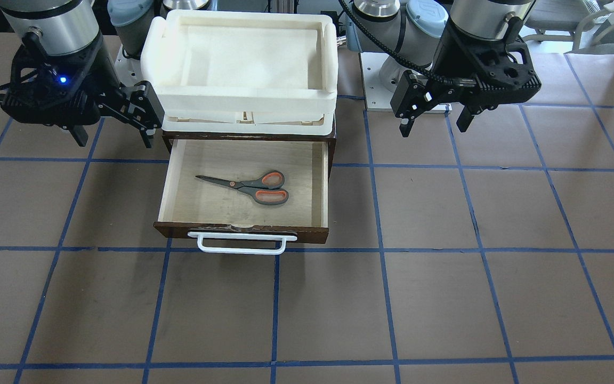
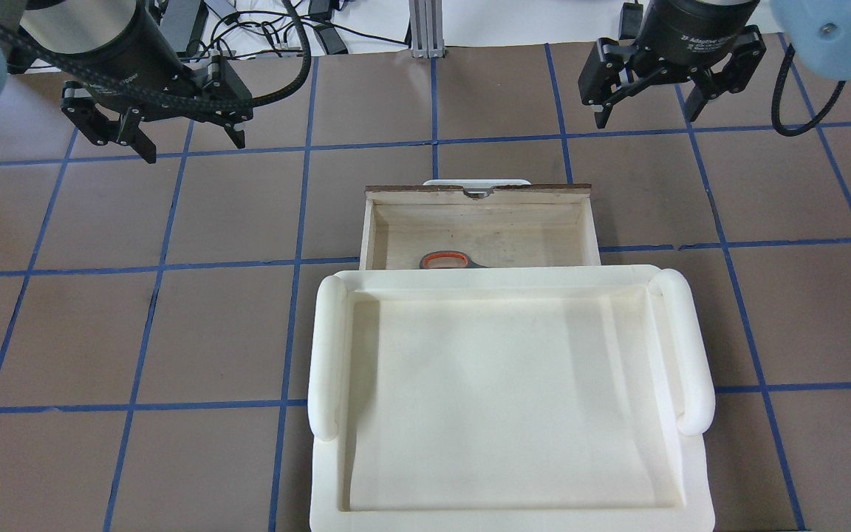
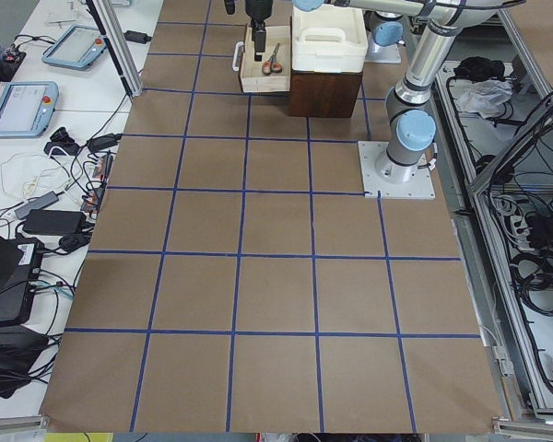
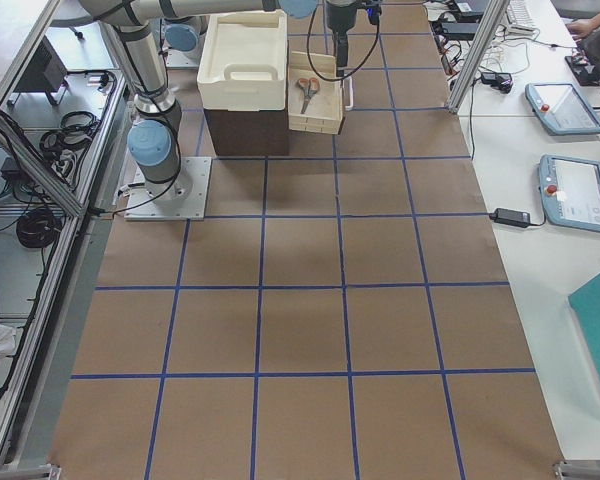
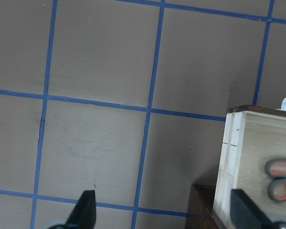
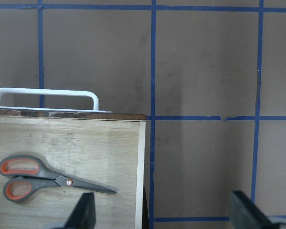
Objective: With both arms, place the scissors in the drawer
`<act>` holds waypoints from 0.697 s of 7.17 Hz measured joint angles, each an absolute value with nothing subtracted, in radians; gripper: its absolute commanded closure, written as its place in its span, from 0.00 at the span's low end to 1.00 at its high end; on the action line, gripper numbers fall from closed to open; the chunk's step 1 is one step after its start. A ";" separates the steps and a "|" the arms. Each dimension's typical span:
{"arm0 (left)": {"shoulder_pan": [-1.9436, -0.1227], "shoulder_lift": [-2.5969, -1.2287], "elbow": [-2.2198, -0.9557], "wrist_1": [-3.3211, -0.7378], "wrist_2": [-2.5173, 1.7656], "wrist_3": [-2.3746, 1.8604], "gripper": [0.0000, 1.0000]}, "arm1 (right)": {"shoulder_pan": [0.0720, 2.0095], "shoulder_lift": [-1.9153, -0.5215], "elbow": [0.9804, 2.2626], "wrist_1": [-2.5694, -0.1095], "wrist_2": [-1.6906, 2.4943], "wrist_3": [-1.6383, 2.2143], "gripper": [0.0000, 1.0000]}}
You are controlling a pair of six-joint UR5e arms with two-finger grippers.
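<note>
The scissors [image 1: 248, 186] lie flat on the pale floor of the pulled-out drawer [image 1: 240, 230], blades pointing toward my right arm's side. From overhead only one orange-lined loop of the scissors [image 2: 446, 260] shows past the tray's edge. My right gripper [image 1: 114, 142] hangs open and empty just beside the drawer's back corner. Farther off on the drawer's other side, my left gripper [image 1: 434, 128] is also open and empty. The right wrist view has the scissors [image 6: 43, 176] at lower left. In the left wrist view, only the scissors' loops [image 5: 280, 176] show at the right edge.
A white foam tray [image 1: 243, 98] sits on top of the dark cabinet [image 3: 327, 92] that the drawer slides from. The drawer's white bar handle [image 1: 243, 242] faces away from my base. Brown table with a blue tape grid spreads all around; side benches hold tablets and cables.
</note>
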State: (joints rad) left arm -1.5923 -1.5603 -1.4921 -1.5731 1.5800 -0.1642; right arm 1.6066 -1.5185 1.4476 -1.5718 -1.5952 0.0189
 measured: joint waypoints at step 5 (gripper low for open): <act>-1.595 -1.559 -1.493 -1.572 1.578 -0.164 0.00 | 1.606 -1.524 1.457 -1.578 -1.599 0.011 0.00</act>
